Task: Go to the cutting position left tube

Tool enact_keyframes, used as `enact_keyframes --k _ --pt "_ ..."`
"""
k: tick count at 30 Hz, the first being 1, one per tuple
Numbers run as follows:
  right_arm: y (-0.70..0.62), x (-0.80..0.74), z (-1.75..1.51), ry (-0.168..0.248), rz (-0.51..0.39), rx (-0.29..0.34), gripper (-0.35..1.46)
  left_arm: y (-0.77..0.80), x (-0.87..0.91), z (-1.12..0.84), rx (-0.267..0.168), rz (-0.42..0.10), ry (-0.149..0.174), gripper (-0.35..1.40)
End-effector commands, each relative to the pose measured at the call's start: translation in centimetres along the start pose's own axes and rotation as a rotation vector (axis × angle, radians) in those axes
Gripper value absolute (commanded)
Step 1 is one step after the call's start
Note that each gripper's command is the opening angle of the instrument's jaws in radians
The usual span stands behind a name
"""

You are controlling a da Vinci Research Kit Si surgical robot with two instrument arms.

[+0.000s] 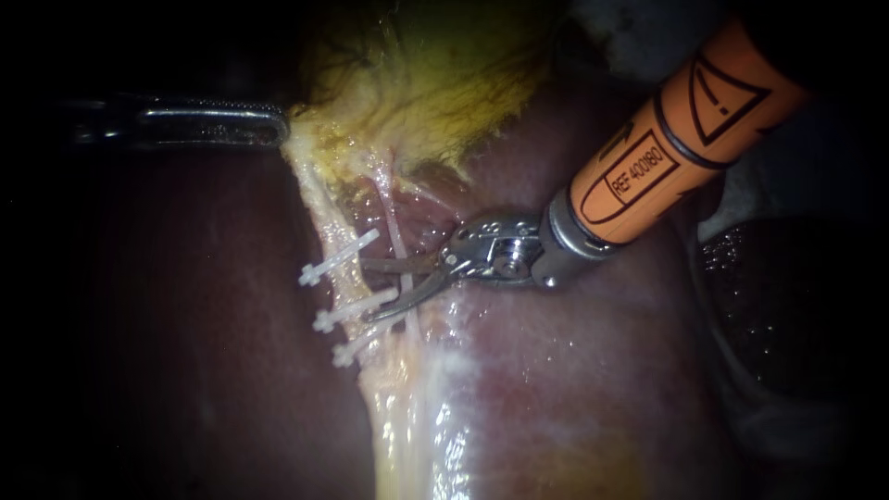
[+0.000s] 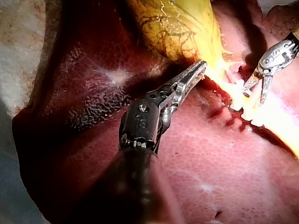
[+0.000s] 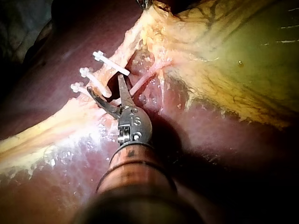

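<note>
Right instrument point(image 1: 364, 291) jaws spread, left tube point(image 1: 326, 227) at their tips between clips point(image 1: 338, 257): position nearly reached, tube uncut. Left instrument point(image 1: 273, 125) pinches gallbladder point(image 1: 435, 83).

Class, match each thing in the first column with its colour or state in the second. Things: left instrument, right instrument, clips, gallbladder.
Column one:
1 left instrument
2 right instrument
3 clips
4 gallbladder

Column two:
a white, three in a row across the left tube
b shut on the gallbladder's edge
c yellow-green, with fine dark veins
d open, its tips among the clips

Pairs: 1-b; 2-d; 3-a; 4-c
</note>
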Motion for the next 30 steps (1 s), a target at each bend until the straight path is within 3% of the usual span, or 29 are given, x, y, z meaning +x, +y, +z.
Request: enact_keyframes --k 1,5,18,30 --pt "0.00 0.00 0.02 0.006 0.004 0.023 1.11 0.00 0.00 0.00 0.000 0.000 0.000 -0.35" --pt "0.02 0.05 0.10 0.034 0.021 0.103 1.11 0.00 0.00 0.00 0.000 0.000 0.000 -0.35" --pt "0.11 0.22 0.35 0.150 0.082 0.266 1.09 0.00 0.00 0.00 0.000 0.000 0.000 -0.35" --pt "0.02 0.37 0.59 0.229 0.079 0.343 1.05 0.00 0.00 0.00 0.000 0.000 0.000 -0.35"
